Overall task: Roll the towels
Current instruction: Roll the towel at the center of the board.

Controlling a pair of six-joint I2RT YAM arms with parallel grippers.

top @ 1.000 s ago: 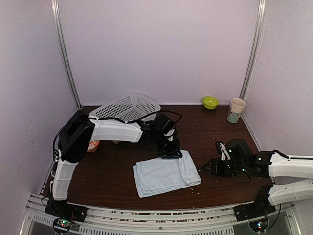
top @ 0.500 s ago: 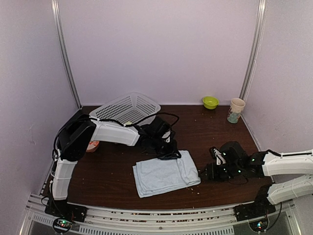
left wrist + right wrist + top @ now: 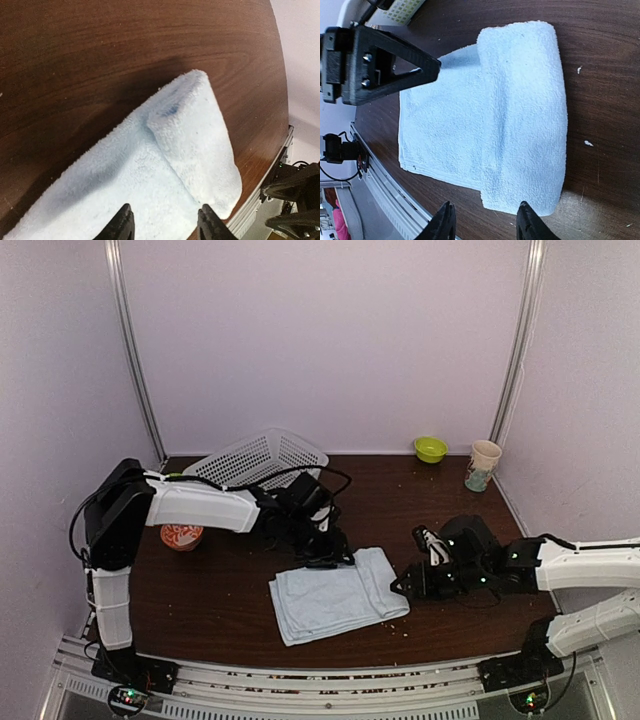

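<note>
Pale blue towel [image 3: 330, 602]: its rolled end runs near-to-far just beside our right gripper [image 3: 403, 586]; our left gripper [image 3: 326, 559] hovers at its far edge; both spread, empty.

We take this for a robotics lab test cell. Plain pale lilac wall panels [image 3: 330, 340] between silver metal uprights [image 3: 135, 360] box in a dark brown wood-grain tabletop [image 3: 215, 595]. A white-and-black left robot arm [image 3: 200, 508] and its right twin [image 3: 590, 565] stand on a slotted aluminium rail [image 3: 320, 680] at the near edge.
</note>
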